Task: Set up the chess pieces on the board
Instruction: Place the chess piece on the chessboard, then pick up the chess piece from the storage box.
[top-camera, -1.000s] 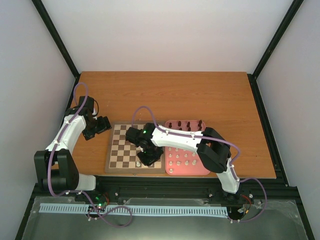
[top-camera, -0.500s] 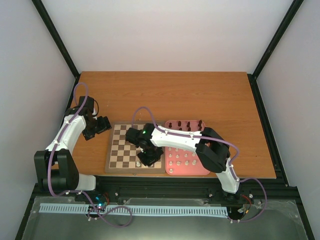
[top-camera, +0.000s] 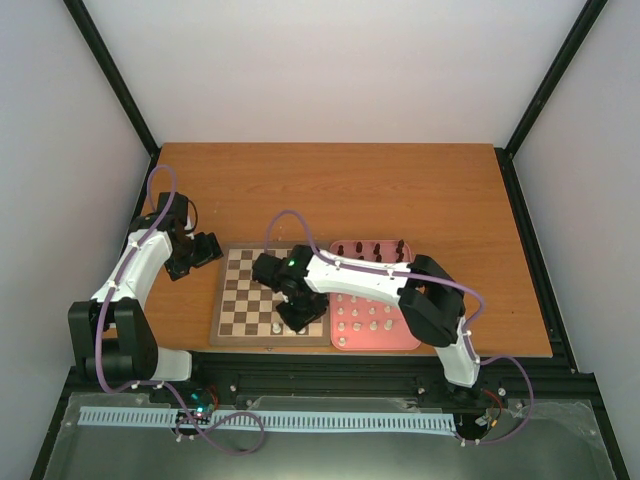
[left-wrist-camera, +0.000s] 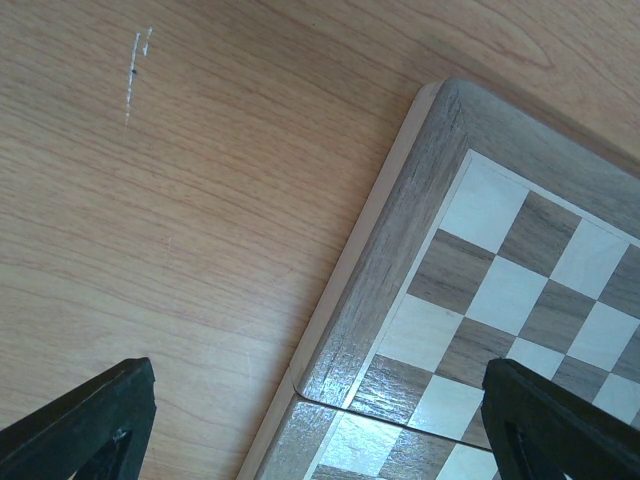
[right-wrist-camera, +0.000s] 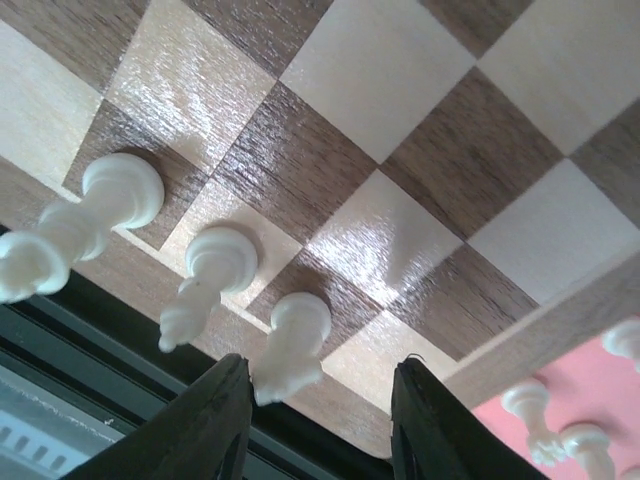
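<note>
The board (top-camera: 240, 290) lies at the table's near left. My right gripper (top-camera: 300, 316) hovers over its near right squares. In the right wrist view it (right-wrist-camera: 320, 420) is open, its fingers (right-wrist-camera: 215, 420) either side of a cream-white piece (right-wrist-camera: 295, 335) that stands free on a dark square. Two more white pieces (right-wrist-camera: 215, 262) (right-wrist-camera: 110, 200) stand left of it in the same row. My left gripper (top-camera: 200, 250) is open and empty by the board's far left corner (left-wrist-camera: 400, 270). Several white pieces (top-camera: 365, 318) and dark pieces (top-camera: 375, 252) stand in the pink tray (top-camera: 405, 338).
The pink tray touches the board's right edge, and its corner shows in the right wrist view (right-wrist-camera: 590, 380). The table's near edge and black frame rail run just below the board. Bare wooden tabletop (top-camera: 330, 190) lies behind the board and tray.
The right arm's elbow has shifted a little to the right, and its gripper stays over the board's near right squares. The left arm has not moved.
</note>
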